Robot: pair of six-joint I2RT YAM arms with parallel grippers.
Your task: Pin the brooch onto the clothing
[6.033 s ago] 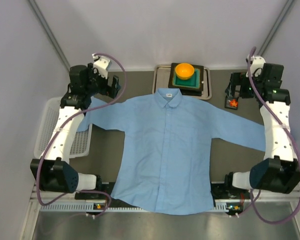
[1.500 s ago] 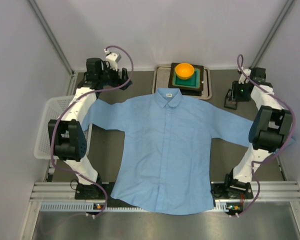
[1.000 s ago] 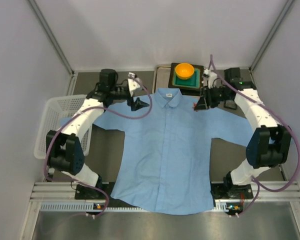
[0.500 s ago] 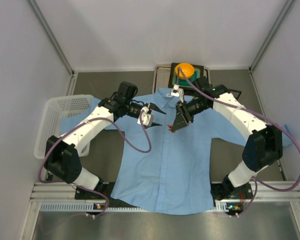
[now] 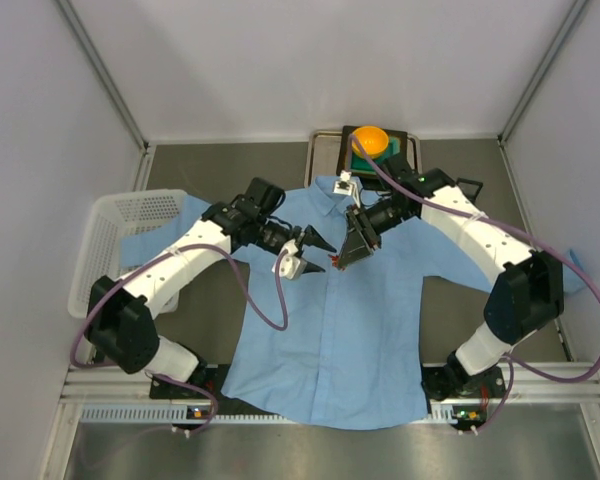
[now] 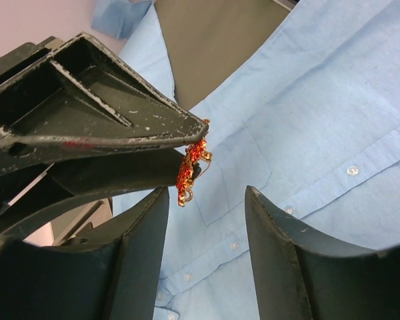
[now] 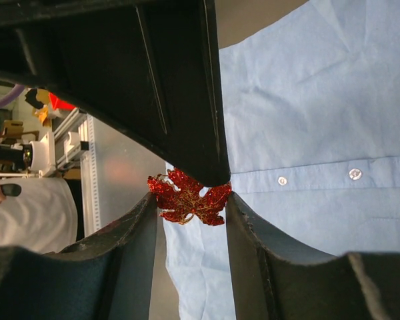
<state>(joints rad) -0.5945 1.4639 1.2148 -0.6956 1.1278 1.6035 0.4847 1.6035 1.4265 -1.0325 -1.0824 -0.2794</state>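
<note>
The clothing (image 5: 330, 320) is a light blue button-up shirt lying flat on the table, collar to the far side. The brooch (image 7: 187, 200) is a tiny glittery red leaf, pinched between my right gripper's (image 7: 190, 199) fingers, which are shut on it. Seen from above, the brooch (image 5: 337, 262) hangs over the shirt's upper chest under the right gripper (image 5: 346, 252). My left gripper (image 5: 313, 252) faces it from the left. In the left wrist view its jaws (image 6: 207, 193) stand open, with the brooch between them. The brooch (image 6: 189, 168) hangs just past the tip of one right finger.
An orange bowl (image 5: 369, 140) sits on a green block in a metal tray (image 5: 318, 152) behind the collar. A white basket (image 5: 105, 240) stands at the left, partly under the shirt's sleeve. Both arms cross over the shirt's shoulders.
My left gripper has slid right and nearer, up to the brooch, and its jaws have narrowed. The right gripper has brought the brooch over the chest.
</note>
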